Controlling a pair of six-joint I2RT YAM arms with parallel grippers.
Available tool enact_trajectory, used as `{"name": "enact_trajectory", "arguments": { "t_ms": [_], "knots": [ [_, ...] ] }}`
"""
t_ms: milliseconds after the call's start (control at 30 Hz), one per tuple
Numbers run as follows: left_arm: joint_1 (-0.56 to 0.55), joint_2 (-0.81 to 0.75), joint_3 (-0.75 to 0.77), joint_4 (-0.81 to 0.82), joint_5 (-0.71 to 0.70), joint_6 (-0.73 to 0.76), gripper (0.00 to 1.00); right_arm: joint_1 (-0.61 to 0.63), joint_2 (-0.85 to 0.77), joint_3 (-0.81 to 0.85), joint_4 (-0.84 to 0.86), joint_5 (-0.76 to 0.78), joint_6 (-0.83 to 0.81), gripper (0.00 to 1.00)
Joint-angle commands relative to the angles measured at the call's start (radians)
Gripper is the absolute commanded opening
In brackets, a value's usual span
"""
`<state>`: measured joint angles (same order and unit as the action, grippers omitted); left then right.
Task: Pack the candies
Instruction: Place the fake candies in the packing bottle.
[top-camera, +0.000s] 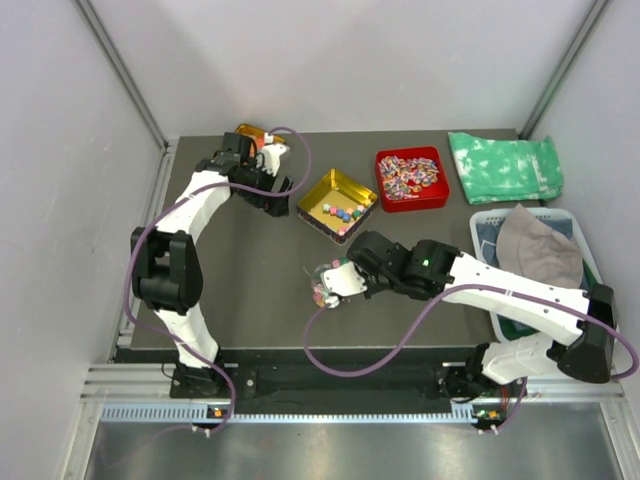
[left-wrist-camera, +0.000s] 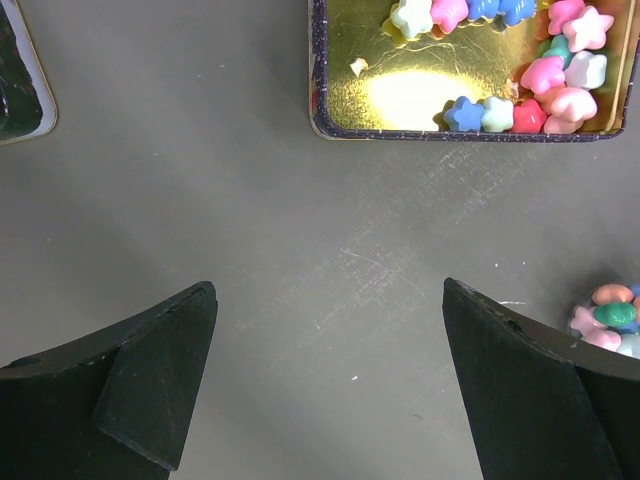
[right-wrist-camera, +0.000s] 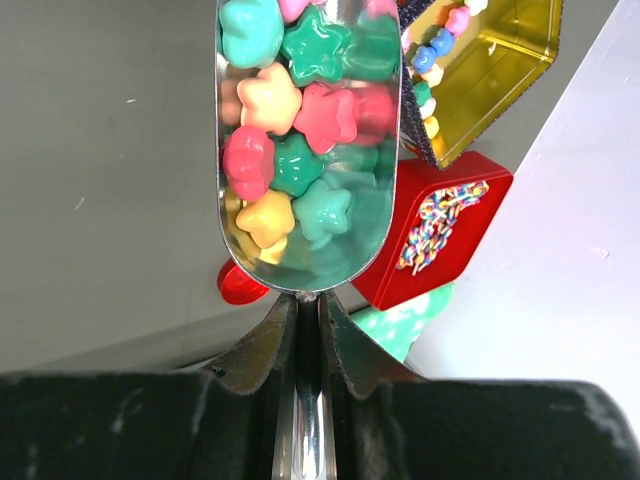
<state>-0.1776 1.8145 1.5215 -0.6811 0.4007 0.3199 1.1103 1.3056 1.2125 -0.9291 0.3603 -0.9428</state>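
1. While the right pincer (right-wrist-camera: 308, 322) is clamped together on the thin handle of the metal scoop (right-wrist-camera: 310, 265), we see the scoop's bowl heaped with star-shaped candies (right-wrist-camera: 300, 120).
2. Our left pincer (left-wrist-camera: 328, 292) has its jaws wide apart and holds nothing. It hangs over the bare desk (left-wrist-camera: 200, 200), just short of the gold tin (left-wrist-camera: 400, 95).
3. Other candies already lie in the tin, gathered toward one side.
4. We judge spilling the main risk: the bowl is full to its rim, so any tilt or jerk on the way to the tin would shed candies.
5. The slim handle could also twist in the grip and tip the load early.
6. Pouring short of the tin's wall would scatter candies, and the red tray (top-camera: 379, 180) of striped sweets stands near enough to catch strays.
7. With the left arm so close to the tin, the two arms could collide.
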Motion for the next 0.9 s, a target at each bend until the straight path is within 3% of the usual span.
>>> {"name": "enact_trajectory", "arguments": {
  "t_ms": [0,867],
  "knots": [
    [0.009,-0.060,-0.012,0.038,0.026,-0.002,0.99,0.031,0.007,0.056,0.001,0.048,-0.019,0.00],
    [0.015,-0.072,-0.053,0.060,0.044,-0.007,0.99,0.063,0.020,0.079,-0.014,0.114,-0.077,0.00]
  ]
}}
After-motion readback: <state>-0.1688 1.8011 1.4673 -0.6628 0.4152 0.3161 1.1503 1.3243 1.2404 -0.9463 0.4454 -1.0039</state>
